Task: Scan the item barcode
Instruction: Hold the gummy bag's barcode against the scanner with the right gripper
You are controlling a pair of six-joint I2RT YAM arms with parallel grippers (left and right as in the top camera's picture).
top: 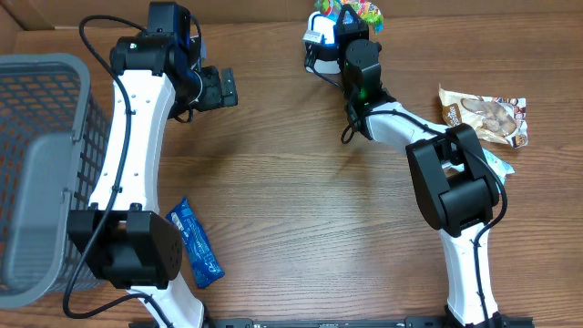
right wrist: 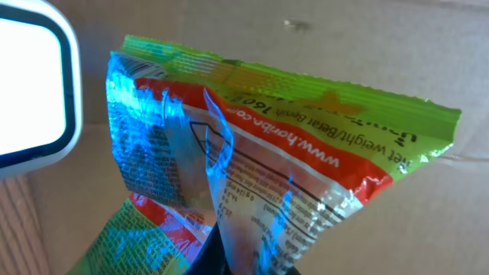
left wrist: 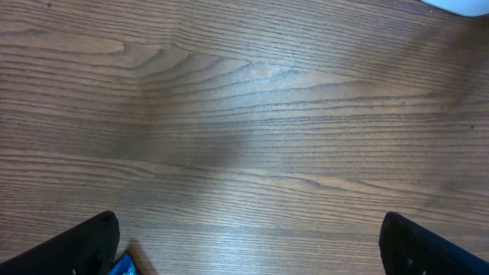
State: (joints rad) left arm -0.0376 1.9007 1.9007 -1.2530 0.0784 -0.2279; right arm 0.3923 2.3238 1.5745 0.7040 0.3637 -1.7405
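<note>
Item: candy bag (right wrist: pixel 306 145), green/red foil, pinched in the clenched R gripper (top: pixel 347 25) and held just beside the scanner (top: pixel 319 38) (blue glare on foil; barcode itself not made out). L gripper (top: pixel 228 88) spread wide, empty, well left of scanner. Blue packet (top: pixel 196 241) and brown snack bag (top: pixel 483 114) lie well apart from scanner, prob. unscanned. Status: bag presented; read unconfirmed, others pending.
</note>
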